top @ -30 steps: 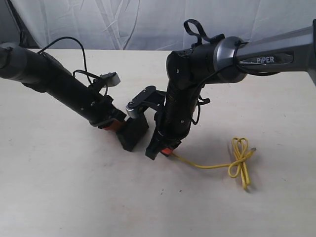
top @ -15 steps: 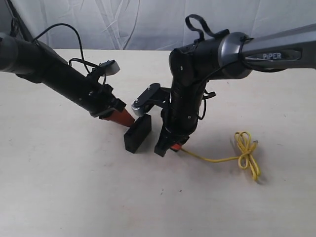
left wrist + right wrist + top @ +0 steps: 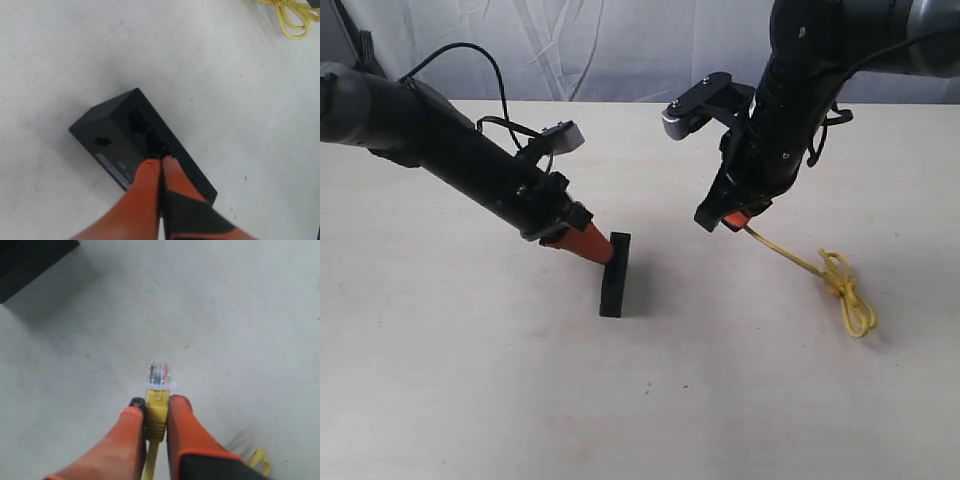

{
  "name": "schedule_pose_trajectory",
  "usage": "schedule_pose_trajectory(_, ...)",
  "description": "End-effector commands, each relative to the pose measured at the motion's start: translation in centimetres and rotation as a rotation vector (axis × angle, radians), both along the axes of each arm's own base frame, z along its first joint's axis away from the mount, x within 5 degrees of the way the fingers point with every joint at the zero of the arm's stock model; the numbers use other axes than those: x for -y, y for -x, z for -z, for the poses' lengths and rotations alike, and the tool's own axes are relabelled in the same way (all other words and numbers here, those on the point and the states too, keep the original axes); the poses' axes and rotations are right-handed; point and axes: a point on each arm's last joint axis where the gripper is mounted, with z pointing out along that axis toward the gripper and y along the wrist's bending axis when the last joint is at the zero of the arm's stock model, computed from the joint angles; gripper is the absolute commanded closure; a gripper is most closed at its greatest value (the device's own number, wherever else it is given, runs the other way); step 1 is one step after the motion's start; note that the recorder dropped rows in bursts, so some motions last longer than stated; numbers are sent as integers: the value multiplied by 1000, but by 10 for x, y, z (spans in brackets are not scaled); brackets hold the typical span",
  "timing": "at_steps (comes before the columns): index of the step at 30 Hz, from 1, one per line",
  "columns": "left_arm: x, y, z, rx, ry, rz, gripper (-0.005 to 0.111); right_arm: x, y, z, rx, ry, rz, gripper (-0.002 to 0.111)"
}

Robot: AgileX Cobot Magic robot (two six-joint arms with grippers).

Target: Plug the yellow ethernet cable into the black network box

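one black network box [image 3: 114, 134], one yellow ethernet cable [image 3: 156, 416]: right pincer [image 3: 156, 406] clamps it; left pincer [image 3: 161, 162] closed.

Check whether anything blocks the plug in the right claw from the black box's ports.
Nothing visible: only bare table separates the clear plug of the thin yellow ethernet cable from the flat black plastic box. The left claw rests its orange tips against the port face, though.

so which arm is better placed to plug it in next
Right: the right hand pinches the thin yellow ethernet cable behind the clear plug. The left hand, shut, touches the small black plastic network box.
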Motion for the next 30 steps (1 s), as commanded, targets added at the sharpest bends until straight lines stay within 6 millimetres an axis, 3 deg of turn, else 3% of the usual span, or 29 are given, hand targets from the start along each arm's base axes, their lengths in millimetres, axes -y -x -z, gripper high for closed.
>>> schedule_pose_trajectory(1, 13, 1, -3, 40, -1, -16, 107, 3, 1, -4, -3, -1, 10, 109)
schedule_pose_trajectory(8, 21, -3, -5, 58, 32, -87, 107, 4, 2, -4, -18, 10, 7, 109)
schedule_pose_trajectory(16, 27, 1, -8, 73, 60, -43, 107, 14, 0, -1, 8, 105, -12, 109)
schedule_pose_trajectory(23, -17, -12, -41, 111, 26, -144, 107, 42, 0, 16, -60, 118, 64, 109)
schedule_pose_trajectory(26, -29, -14, -35, 60, -56, -199, 107, 45, 1, 23, -54, 113, 72, 109)
schedule_pose_trajectory(30, -10, -8, -18, 16, -74, -162, 107, 43, 3, 30, -44, 72, 91, 109)
